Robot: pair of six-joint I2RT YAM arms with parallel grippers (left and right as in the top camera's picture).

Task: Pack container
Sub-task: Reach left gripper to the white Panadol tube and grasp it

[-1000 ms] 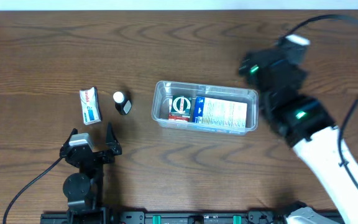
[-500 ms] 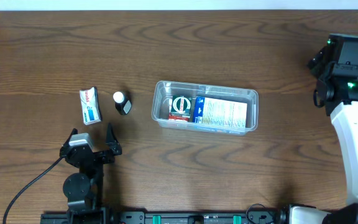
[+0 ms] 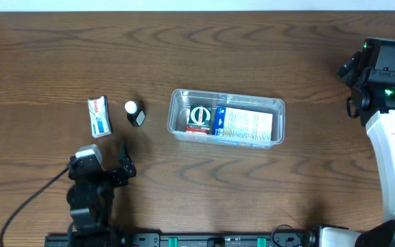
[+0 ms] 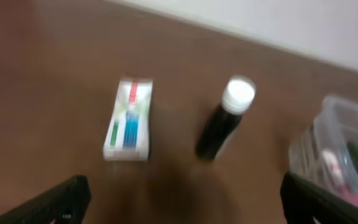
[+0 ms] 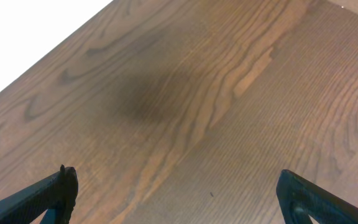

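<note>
The clear plastic container (image 3: 178, 98) stands at the table's middle. It holds a green-and-red square box (image 3: 199, 119) and a blue-and-white box (image 3: 247, 125). A white packet (image 3: 99, 116) and a small black bottle with a white cap (image 3: 135, 113) lie to its left. My left gripper (image 3: 105, 156) is open and empty, just in front of these two. In the left wrist view, the packet (image 4: 128, 119), the bottle (image 4: 224, 124) and the container's corner (image 4: 347, 149) lie ahead of the open fingers (image 4: 180, 208). My right gripper (image 3: 354, 68) is at the far right, open over bare wood (image 5: 179, 202).
The wooden table's far edge (image 3: 197, 9) runs along the top of the overhead view. My right arm (image 3: 393, 144) stretches along the right side. A black cable (image 3: 33, 206) trails from the left arm at the front left.
My right arm swung from beside the container out to the far right, then stopped. My left gripper has shifted and tilted slightly toward the packet and the bottle.
</note>
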